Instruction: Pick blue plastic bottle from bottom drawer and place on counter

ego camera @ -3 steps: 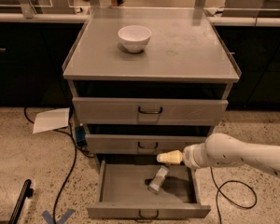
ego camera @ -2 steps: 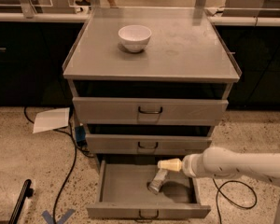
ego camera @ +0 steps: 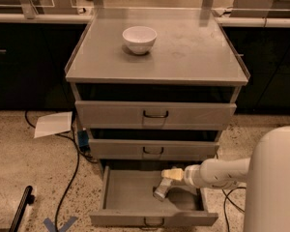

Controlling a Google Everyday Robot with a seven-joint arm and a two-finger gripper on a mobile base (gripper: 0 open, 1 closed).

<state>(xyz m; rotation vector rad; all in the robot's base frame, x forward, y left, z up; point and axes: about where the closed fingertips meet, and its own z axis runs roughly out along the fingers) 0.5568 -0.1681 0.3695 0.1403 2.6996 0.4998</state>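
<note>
The bottom drawer [ego camera: 125,199] of the grey cabinet is pulled open. The blue plastic bottle [ego camera: 161,189] lies tilted in its tray, near the middle, cap end toward the front. My gripper [ego camera: 170,174] reaches in from the right on a white arm and sits just above the bottle's upper end, touching or nearly touching it. The counter [ego camera: 183,52] is the grey cabinet top above.
A white bowl [ego camera: 139,38] stands on the counter's back left. Two upper drawers [ego camera: 155,114] are shut. A white paper [ego camera: 53,123] and black cables lie on the floor at left. My white arm body [ego camera: 273,182] fills the lower right.
My arm has lowered, bringing the gripper down to the bottle's upper end. The bottle has not visibly moved.
</note>
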